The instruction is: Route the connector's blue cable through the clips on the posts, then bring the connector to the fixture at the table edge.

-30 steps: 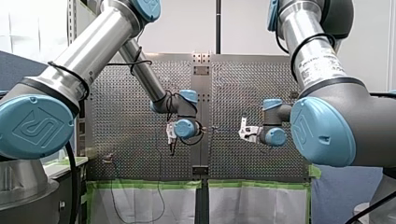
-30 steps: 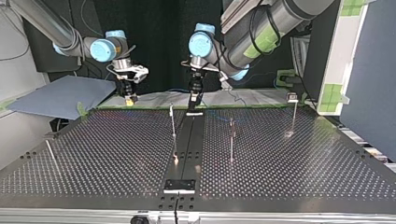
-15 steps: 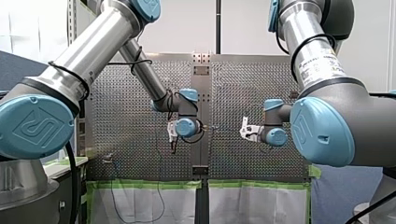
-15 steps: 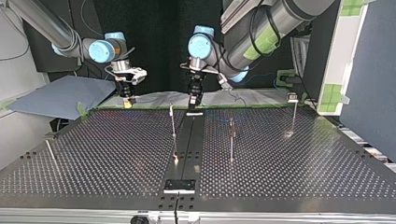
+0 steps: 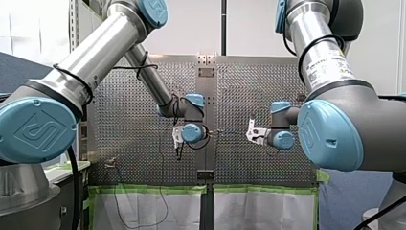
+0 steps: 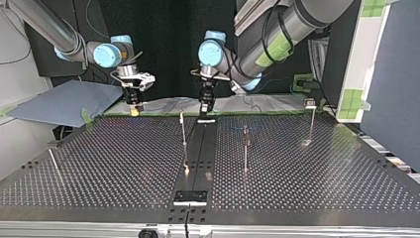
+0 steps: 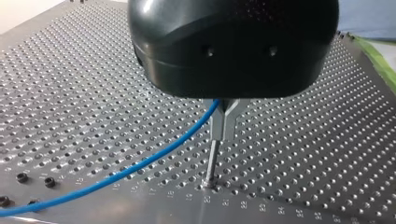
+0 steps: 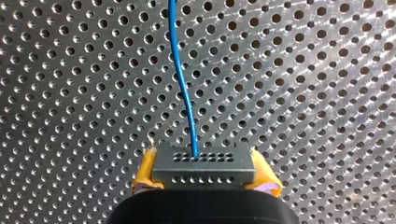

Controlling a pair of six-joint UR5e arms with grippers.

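Connector (image 8: 204, 168) clamped in my right gripper (image 8: 204, 178), blue cable (image 8: 184, 79) leading ahead — and pinched tight in my left gripper (image 7: 223, 123)

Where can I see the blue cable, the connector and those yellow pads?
blue cable (image 8: 182, 84): right wrist view, middle of its visible run.
connector (image 8: 204, 169): right wrist view, its grey face.
yellow pads (image 8: 145, 170): right wrist view, the pad beside the connector.

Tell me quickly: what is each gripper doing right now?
Left gripper: closed, pinching the blue cable.
Right gripper: closed, yellow pads clamping the connector.
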